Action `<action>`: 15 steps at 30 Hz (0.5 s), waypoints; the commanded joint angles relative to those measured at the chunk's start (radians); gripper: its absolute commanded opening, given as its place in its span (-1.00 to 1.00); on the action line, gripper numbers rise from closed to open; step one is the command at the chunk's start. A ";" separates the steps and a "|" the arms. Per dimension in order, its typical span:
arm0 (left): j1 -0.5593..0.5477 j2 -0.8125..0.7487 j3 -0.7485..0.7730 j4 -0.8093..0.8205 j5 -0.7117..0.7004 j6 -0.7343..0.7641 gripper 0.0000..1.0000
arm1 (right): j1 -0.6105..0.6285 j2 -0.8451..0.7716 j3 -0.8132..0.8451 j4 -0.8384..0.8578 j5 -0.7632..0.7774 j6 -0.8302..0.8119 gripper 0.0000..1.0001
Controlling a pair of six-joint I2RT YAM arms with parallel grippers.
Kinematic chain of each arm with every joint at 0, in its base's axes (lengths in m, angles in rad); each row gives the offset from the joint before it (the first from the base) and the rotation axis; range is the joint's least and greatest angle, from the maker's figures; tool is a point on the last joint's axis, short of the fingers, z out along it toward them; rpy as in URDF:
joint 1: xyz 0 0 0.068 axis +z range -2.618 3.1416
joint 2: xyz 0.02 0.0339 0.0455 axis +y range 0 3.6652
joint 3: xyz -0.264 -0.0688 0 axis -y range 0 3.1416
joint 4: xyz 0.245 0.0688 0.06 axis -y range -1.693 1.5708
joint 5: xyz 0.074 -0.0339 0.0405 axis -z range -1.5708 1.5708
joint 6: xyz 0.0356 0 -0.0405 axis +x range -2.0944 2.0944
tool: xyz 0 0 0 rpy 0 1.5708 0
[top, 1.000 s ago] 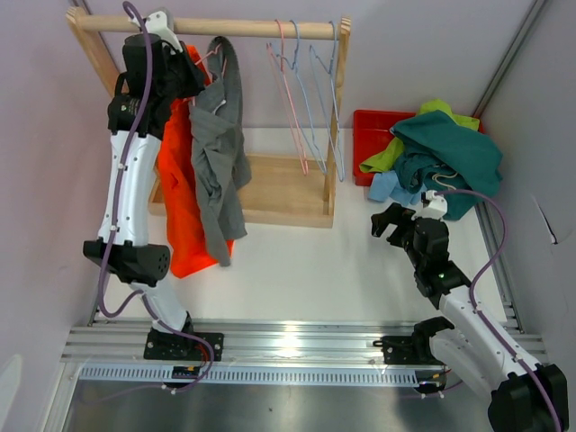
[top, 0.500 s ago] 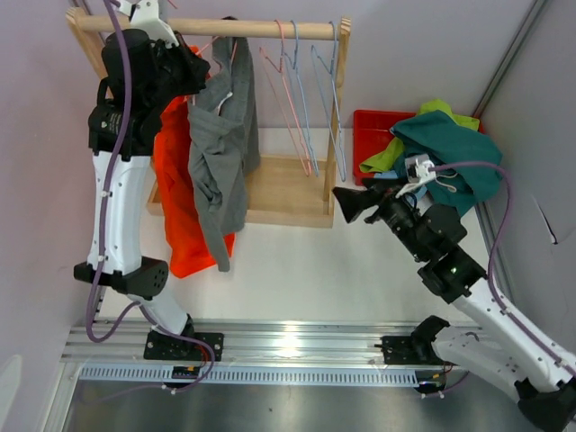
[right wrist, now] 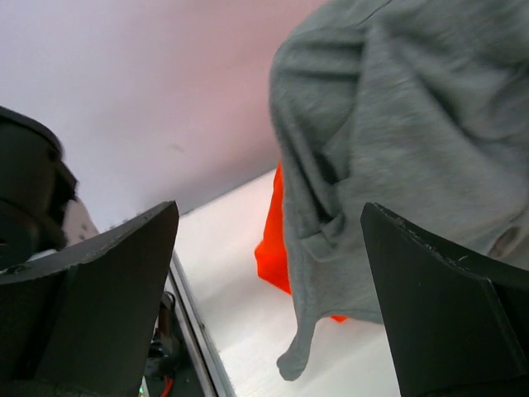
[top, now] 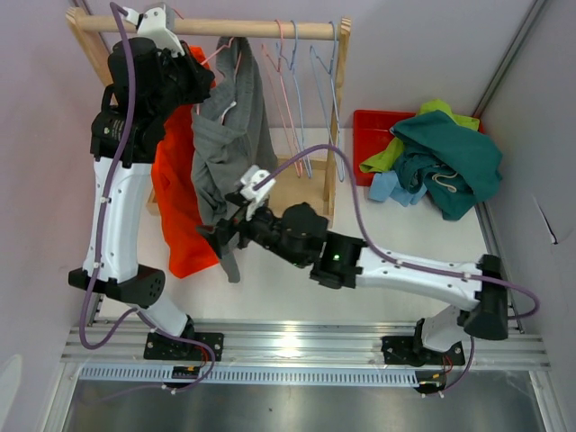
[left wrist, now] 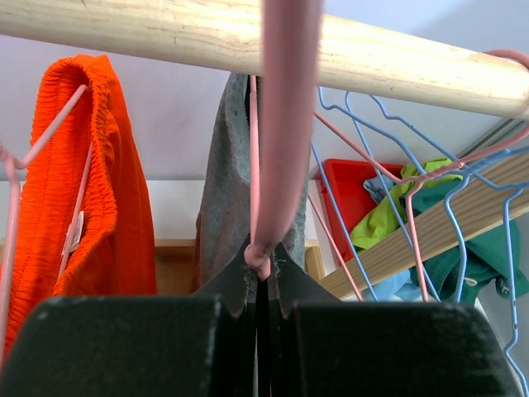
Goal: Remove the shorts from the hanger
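Observation:
Grey shorts (top: 225, 135) hang on a pink hanger from the wooden rail (top: 261, 29), with orange shorts (top: 175, 198) on a hanger to their left. My left gripper (top: 200, 76) is up at the rail, shut on the pink hanger's wire (left wrist: 263, 260), with the grey shorts (left wrist: 235, 190) just behind. My right gripper (top: 216, 236) reaches across to the grey shorts' lower end. It is open wide in the right wrist view (right wrist: 269, 298), and the grey fabric (right wrist: 397, 149) hangs between its fingers (right wrist: 99, 298) without touching them. Teal (top: 454, 153), lime green (top: 387, 153) and light blue (top: 387, 187) shorts lie piled at the right.
The pile lies on a red tray (top: 369, 126) at the far right. Several empty pink and blue hangers (top: 301, 99) hang on the rail's right half. The rack's wooden base (top: 297, 193) lies behind my right arm. Purple walls close in on both sides.
My right arm has swung from beside the pile at the right across to the grey shorts' lower end. The grey shorts and their hanger have shifted slightly right with my left gripper.

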 commanded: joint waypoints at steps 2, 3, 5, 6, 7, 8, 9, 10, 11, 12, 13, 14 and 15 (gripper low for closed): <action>-0.008 -0.050 0.006 0.072 0.004 -0.008 -1.00 | 0.025 0.098 0.143 0.046 0.088 -0.066 0.99; -0.008 -0.058 -0.007 0.072 0.004 -0.005 -1.00 | 0.025 0.130 0.165 0.051 0.100 -0.068 0.99; -0.008 -0.075 -0.027 0.072 0.010 -0.002 -1.00 | 0.027 0.154 0.172 0.081 0.129 -0.068 0.99; -0.008 -0.090 -0.035 0.073 0.013 -0.001 -1.00 | 0.025 0.166 0.175 0.092 0.137 -0.089 0.99; -0.008 -0.098 -0.058 0.073 0.016 0.001 -1.00 | 0.025 0.190 0.186 0.111 0.142 -0.103 0.99; -0.008 -0.105 -0.067 0.073 0.016 0.002 -1.00 | 0.024 0.204 0.194 0.121 0.154 -0.108 0.99; -0.008 -0.122 -0.076 0.073 0.016 0.005 -1.00 | 0.025 0.216 0.198 0.134 0.163 -0.114 0.99; -0.006 -0.131 -0.102 0.079 0.016 0.007 -1.00 | 0.025 0.242 0.211 0.163 0.174 -0.126 0.99; -0.006 -0.150 -0.113 0.085 0.016 0.010 -1.00 | 0.025 0.258 0.218 0.173 0.203 -0.129 0.99; -0.006 -0.150 -0.128 0.085 0.016 0.012 -1.00 | 0.025 0.272 0.228 0.184 0.217 -0.131 0.98; -0.006 -0.162 -0.138 0.092 0.016 0.012 -1.00 | 0.025 0.301 0.249 0.189 0.229 -0.131 0.87; -0.006 -0.167 -0.136 0.092 0.016 0.012 -1.00 | 0.025 0.310 0.257 0.187 0.237 -0.126 0.76; -0.005 -0.168 -0.136 0.092 0.016 0.012 -1.00 | 0.025 0.319 0.261 0.187 0.222 -0.118 0.59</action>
